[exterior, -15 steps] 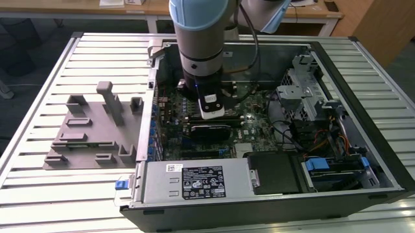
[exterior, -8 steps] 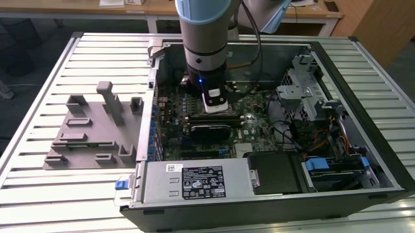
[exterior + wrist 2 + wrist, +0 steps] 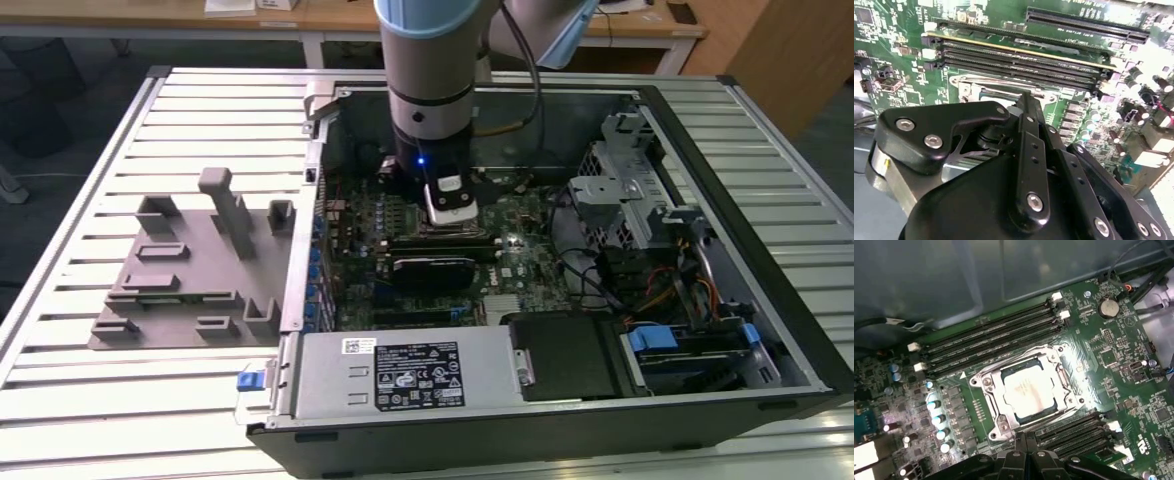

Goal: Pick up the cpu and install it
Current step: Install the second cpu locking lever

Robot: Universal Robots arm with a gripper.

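The cpu [image 3: 1028,392] lies flat in the metal-framed socket [image 3: 985,383] on the green motherboard [image 3: 1114,360], its pale silver top showing in the first wrist view. The gripper [image 3: 1026,439] hangs just beside the socket's edge, its fingers [image 3: 1030,107] clenched together and grasping nothing. In the exterior view the arm [image 3: 430,80] reaches down into the open computer case [image 3: 787,330], which sits on the slatted bench [image 3: 80,390] (a grey tray [image 3: 187,290] rests at the case's 9 o'clock side).

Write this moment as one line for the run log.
arm: inside computer case | gripper: above socket | cpu: lying in socket | gripper state: closed, empty
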